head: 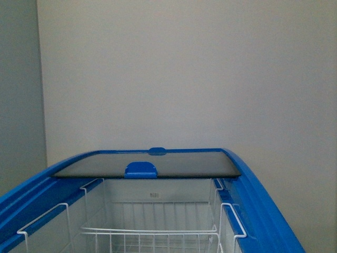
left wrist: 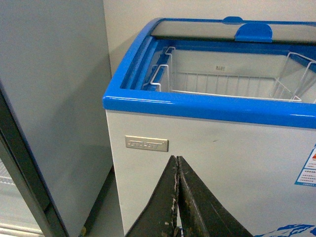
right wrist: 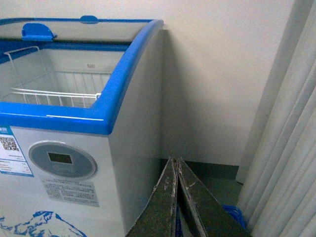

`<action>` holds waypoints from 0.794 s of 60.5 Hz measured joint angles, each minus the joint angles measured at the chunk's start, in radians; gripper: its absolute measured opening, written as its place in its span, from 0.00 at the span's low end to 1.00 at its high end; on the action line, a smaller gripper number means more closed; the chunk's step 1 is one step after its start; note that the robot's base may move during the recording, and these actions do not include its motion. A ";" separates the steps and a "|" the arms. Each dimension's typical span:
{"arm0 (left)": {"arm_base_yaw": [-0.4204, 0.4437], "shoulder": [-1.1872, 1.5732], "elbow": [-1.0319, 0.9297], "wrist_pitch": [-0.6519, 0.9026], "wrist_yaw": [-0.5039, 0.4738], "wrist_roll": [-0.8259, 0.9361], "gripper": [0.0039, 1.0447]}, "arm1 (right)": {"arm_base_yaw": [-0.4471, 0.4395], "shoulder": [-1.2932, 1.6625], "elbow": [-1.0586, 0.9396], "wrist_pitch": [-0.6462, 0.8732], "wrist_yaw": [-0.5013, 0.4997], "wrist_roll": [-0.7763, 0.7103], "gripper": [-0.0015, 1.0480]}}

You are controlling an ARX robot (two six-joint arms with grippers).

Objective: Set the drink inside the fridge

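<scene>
Both pairs of jaws were pressed shut with nothing between them: my left gripper (left wrist: 178, 197) hung low in front of the fridge (left wrist: 207, 143), my right gripper (right wrist: 176, 197) low beside its right front corner. Neither held the drink. No bottle showed in any view, so where it lay I could not say.

Progress, as I judged it: the opening was ready, the carrying not begun. The drink had yet to be found, gripped and lowered in.

Near, on the front panel. A small metal nameplate (left wrist: 146, 143) sat under the blue rim (left wrist: 207, 106) toward the left front corner; its lettering was too blurred to read. Toward the right front corner sat a round grey control dial (right wrist: 62, 159) with a small display, a QR-code sticker (right wrist: 11, 148) beside it and a block of fine print (right wrist: 70, 190) below, none legible. Part of a red-and-white warning label (left wrist: 307, 168) showed at the panel's right side, unreadable. A blue mountain decal (right wrist: 29, 221) ran along the bottom.

Farther, inside. A white wire basket (head: 152, 232) hung from the side rims, empty as far as could be seen. A small mark on the far inner wall could not be read.

Farthest. The glass lid (head: 145, 163) lay slid to the back edge, its blue handle (head: 141, 169) facing forward.
</scene>
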 joint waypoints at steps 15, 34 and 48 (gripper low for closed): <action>0.000 0.000 0.000 0.000 0.000 0.000 0.02 | 0.000 -0.037 -0.036 0.005 0.000 0.000 0.03; 0.000 0.000 0.000 0.000 0.000 0.000 0.02 | 0.000 -0.060 -0.054 0.006 0.000 0.000 0.03; 0.000 0.000 0.000 0.000 0.000 -0.001 0.46 | 0.000 -0.060 -0.054 0.006 0.000 0.000 0.45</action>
